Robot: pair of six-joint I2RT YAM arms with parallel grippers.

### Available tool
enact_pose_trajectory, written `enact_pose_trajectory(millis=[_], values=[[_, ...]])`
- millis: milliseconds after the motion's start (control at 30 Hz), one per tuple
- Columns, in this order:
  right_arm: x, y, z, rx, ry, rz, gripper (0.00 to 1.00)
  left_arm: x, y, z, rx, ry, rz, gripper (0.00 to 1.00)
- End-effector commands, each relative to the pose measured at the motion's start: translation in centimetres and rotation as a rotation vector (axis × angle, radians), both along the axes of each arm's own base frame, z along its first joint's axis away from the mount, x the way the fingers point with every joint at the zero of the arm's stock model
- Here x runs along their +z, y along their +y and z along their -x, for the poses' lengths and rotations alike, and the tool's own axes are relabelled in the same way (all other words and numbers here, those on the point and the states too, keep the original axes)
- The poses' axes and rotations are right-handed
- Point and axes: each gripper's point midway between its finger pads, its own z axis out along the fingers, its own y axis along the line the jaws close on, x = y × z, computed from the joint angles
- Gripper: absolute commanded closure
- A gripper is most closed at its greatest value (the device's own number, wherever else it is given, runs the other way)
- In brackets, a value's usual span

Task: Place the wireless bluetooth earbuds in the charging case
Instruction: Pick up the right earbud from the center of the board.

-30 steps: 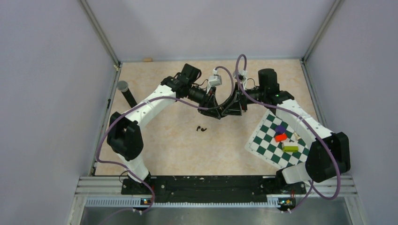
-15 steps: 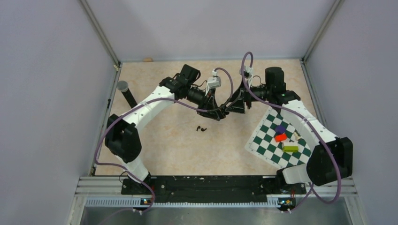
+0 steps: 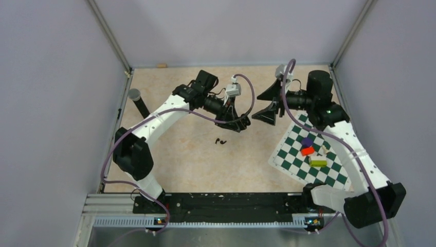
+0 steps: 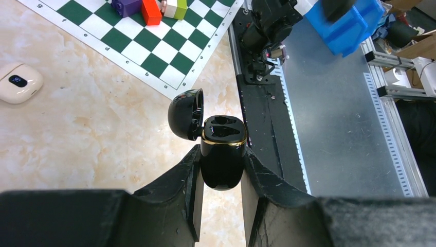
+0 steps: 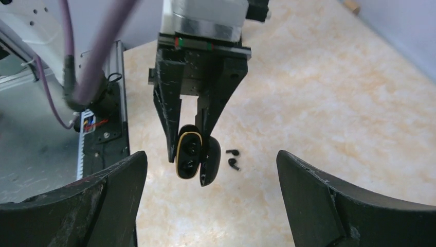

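Plainly, the charging case (image 4: 221,154) is clamped in the left gripper (image 4: 221,167), lid hinged open to one side. Its two moulded wells show inside a gold rim. The wireless bluetooth earbuds (image 3: 221,140) lie side by side on the beige marbled table (image 3: 175,159), apart from the case. The right gripper (image 3: 268,104) hangs near the case, jaws spread wide, holding nothing. On a green-and-white checkered mat (image 3: 288,159) sit purple, red and yellow-green blocks (image 3: 307,151) — pale lilac walls (image 3: 61,103) close in the cell.
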Motion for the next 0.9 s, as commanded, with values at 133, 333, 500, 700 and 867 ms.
enact_pose_trajectory(millis=[133,333,500,700,867], values=[[5.4,-1.9,-2.6,-0.231,-0.173,-0.046,0.04,5.5,4.3,-1.9,0.110,-0.147,0.103,1.00],[0.9,-0.3,-6.4,-0.271,0.101,-0.058,0.04,8.5,10.9,-4.2,0.301,-0.243,0.149,1.00],[-6.6,3.6,-7.6,-0.250,0.231,0.092,0.08,7.7,15.7,-4.2,0.443,-0.273,0.146,1.00],[-12.8,8.1,-7.6,-0.192,0.178,0.292,0.08,6.8,20.0,-3.5,0.539,-0.248,0.225,1.00],[-17.5,11.2,-6.8,-0.060,0.136,0.410,0.14,7.0,21.1,-3.3,0.544,-0.209,0.273,1.00]])
